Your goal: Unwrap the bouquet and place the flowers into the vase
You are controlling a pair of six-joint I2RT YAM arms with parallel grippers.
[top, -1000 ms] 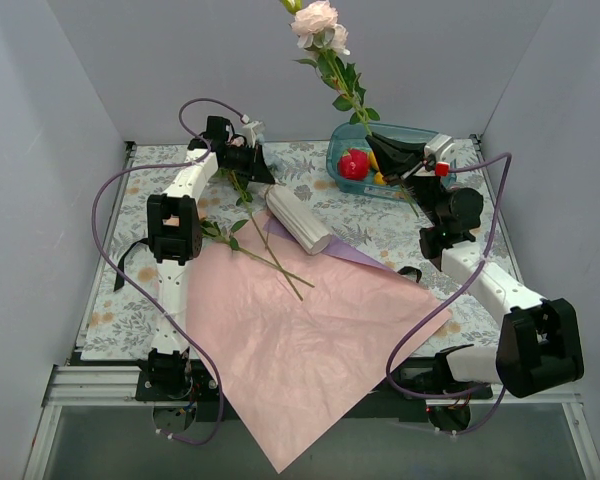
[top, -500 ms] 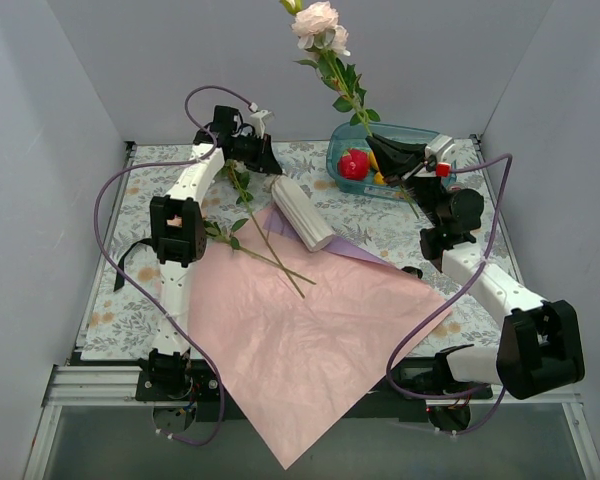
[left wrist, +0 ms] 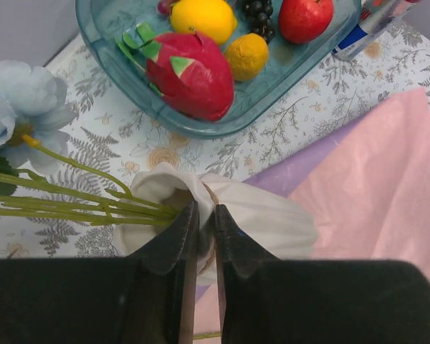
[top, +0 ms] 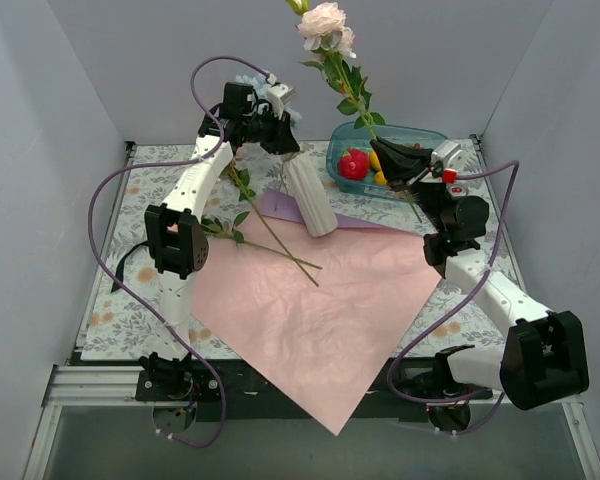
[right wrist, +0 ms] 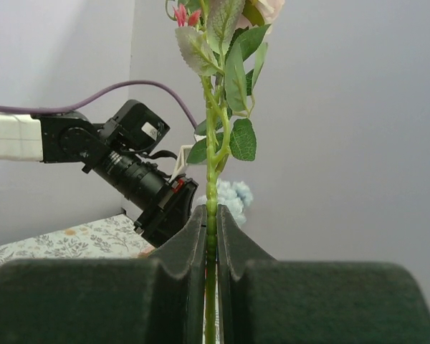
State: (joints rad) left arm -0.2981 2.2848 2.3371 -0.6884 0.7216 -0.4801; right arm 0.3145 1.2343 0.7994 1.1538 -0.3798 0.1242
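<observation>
The white ribbed vase (top: 310, 200) hangs tilted above the table's far middle, its base still low by the paper. My left gripper (top: 285, 150) is shut on its scalloped rim; the wrist view shows the rim (left wrist: 201, 188) pinched between the jaws of that gripper (left wrist: 201, 208). Pale blue flowers (left wrist: 14, 100) lie to the left, and their green stems (left wrist: 79, 204) reach the vase mouth beside my finger. More stems (top: 275, 240) trail onto the opened pink wrapping paper (top: 310, 310). My right gripper (top: 380, 152) is shut on a pink rose stem (right wrist: 211, 143) and holds it upright, bloom (top: 323, 20) high.
A teal fruit bowl (top: 420, 132) with red, yellow and dark fruit stands at the back right, close behind my right gripper. A small can (left wrist: 373, 21) stands beside it. Purple paper (top: 280, 203) lies under the vase. Black ribbon (top: 130, 262) lies at the left.
My left gripper has risen and moved right with the vase rim, tipping the vase from lying flat to hanging tilted. The pink paper has slid right. The right arm has barely moved.
</observation>
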